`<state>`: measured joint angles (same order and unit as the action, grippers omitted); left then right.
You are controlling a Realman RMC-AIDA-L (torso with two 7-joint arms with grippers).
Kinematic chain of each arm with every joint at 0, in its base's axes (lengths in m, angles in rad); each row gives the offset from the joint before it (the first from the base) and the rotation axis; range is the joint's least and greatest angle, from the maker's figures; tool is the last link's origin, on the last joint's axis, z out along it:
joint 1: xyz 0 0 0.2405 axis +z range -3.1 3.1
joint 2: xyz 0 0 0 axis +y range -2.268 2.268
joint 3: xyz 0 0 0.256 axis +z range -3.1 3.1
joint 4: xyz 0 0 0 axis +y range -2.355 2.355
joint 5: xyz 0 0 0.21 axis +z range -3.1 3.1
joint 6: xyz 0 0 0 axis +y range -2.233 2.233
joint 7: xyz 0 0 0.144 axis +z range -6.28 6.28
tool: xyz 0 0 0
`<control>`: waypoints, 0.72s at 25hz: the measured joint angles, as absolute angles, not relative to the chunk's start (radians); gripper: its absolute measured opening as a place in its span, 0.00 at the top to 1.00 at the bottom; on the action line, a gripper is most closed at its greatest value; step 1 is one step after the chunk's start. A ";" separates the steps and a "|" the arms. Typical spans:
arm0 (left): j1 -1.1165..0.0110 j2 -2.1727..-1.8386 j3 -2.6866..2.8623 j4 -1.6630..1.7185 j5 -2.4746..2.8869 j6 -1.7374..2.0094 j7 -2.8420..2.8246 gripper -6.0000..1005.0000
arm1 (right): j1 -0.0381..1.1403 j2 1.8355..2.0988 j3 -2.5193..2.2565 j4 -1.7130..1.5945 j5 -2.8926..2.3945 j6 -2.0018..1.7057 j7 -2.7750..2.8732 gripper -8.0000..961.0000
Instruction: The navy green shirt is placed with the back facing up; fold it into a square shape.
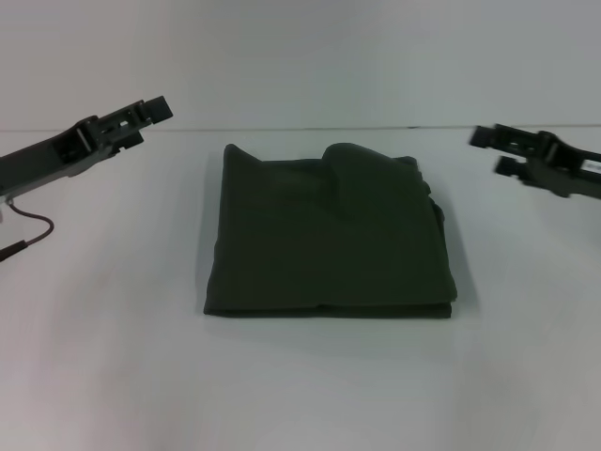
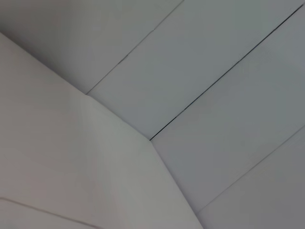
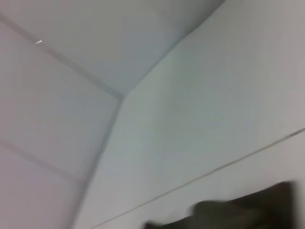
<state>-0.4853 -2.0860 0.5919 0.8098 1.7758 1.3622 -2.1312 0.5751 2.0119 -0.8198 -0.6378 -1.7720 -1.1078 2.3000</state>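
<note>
The navy green shirt (image 1: 331, 235) lies on the white table (image 1: 310, 385) as a roughly square folded bundle, plain side up. Its far edge is lumpy and a layer edge shows along the front. My left gripper (image 1: 150, 122) hangs above the table to the shirt's far left, open and holding nothing. My right gripper (image 1: 490, 151) hovers at the far right, also open and apart from the cloth. In the right wrist view a dark strip of the shirt (image 3: 238, 214) shows at the edge. The left wrist view shows only table and wall.
The table's far edge meets a pale wall (image 1: 310, 56) behind the shirt. A thin cable (image 1: 28, 235) loops under my left arm near the left border. White tabletop surrounds the bundle on every side.
</note>
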 joint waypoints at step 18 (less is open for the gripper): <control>-0.463 -2.079 0.579 0.798 1.778 1.362 -2.133 0.06 | 0.809 1.997 -0.883 -0.497 -1.927 -1.139 2.377 0.11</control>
